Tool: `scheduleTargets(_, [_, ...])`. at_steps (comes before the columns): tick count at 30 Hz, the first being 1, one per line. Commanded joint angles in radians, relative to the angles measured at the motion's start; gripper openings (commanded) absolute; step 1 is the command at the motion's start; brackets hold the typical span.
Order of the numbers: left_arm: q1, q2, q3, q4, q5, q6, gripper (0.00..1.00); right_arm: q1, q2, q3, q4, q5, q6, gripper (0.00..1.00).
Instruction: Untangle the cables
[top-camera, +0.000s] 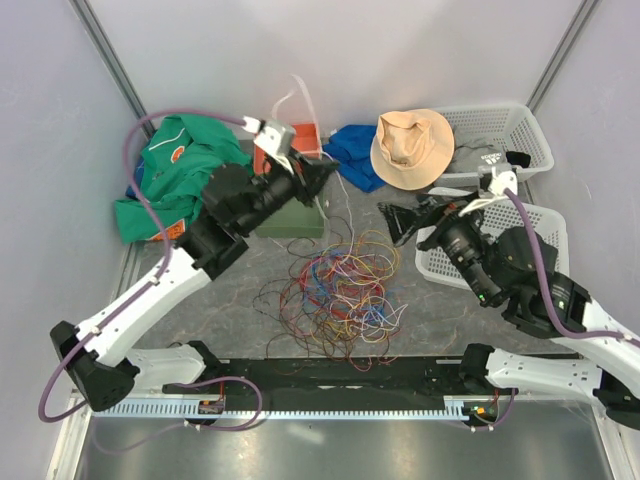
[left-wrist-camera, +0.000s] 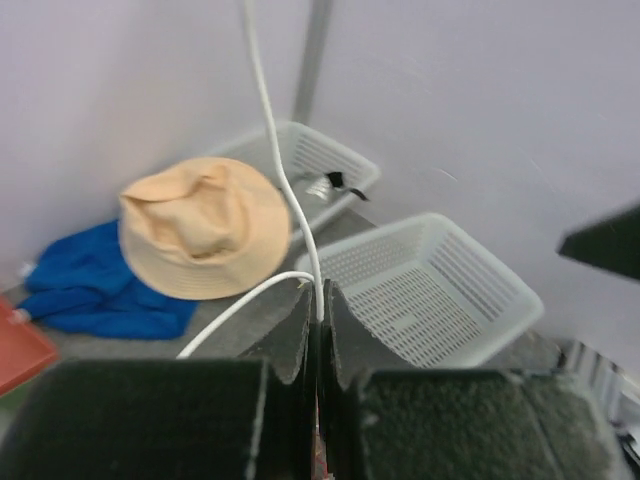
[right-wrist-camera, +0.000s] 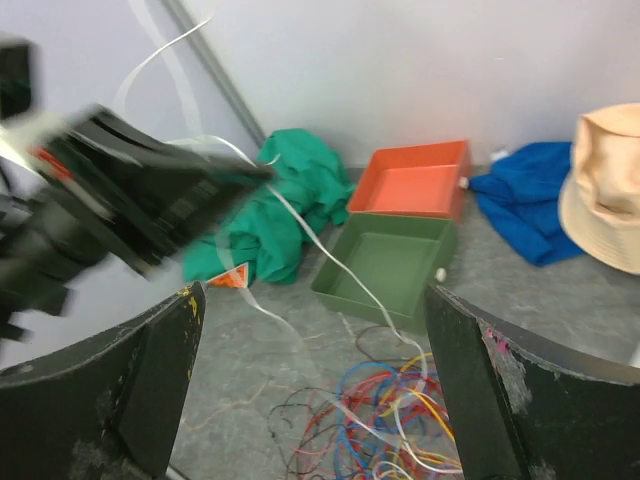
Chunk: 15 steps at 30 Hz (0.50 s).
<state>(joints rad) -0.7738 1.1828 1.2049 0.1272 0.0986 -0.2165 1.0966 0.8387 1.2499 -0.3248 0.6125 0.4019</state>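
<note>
Many thin coloured cables (top-camera: 340, 290) lie in a loose heap, seen from above, below and between the two pincers. The left pincer (top-camera: 325, 172) is pinched shut on a white cable (top-camera: 304, 100), which loops up past its tips and also trails down into the heap. The right pincer (top-camera: 400, 218) stands wide with nothing in it, just beside the heap's upper edge.

From the left wrist, the left pincer (left-wrist-camera: 318, 318) has its tips closed on the white cable (left-wrist-camera: 278, 160). One run climbs straight ahead of the tips and another bends off sideways.

From the right wrist, the fingers (right-wrist-camera: 150, 390) are spread far apart. Ahead, between them, the white cable (right-wrist-camera: 330, 250) slants from the left pincer (right-wrist-camera: 170, 190) down to the heap (right-wrist-camera: 390, 420).

The step looks like drawing this one strand free. It would go best pulled slowly, away from the heap, with the pinch kept firm. The right pincer could steady the heap where the strand enters, so that snagged loops do not lift with it.
</note>
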Motion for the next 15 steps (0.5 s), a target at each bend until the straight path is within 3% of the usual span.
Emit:
scheduleTargets(1, [0.033, -0.018, 0.215, -0.237, -0.145, -0.004, 0.02, 0.002, -0.085, -0.079, 0.000, 0.139, 0.026, 0.98])
scheduleTargets(15, [0.047, 0.208, 0.749, -0.389, -0.280, 0.131, 0.02, 0.002, -0.182, -0.372, 0.001, 0.125, 0.137, 0.98])
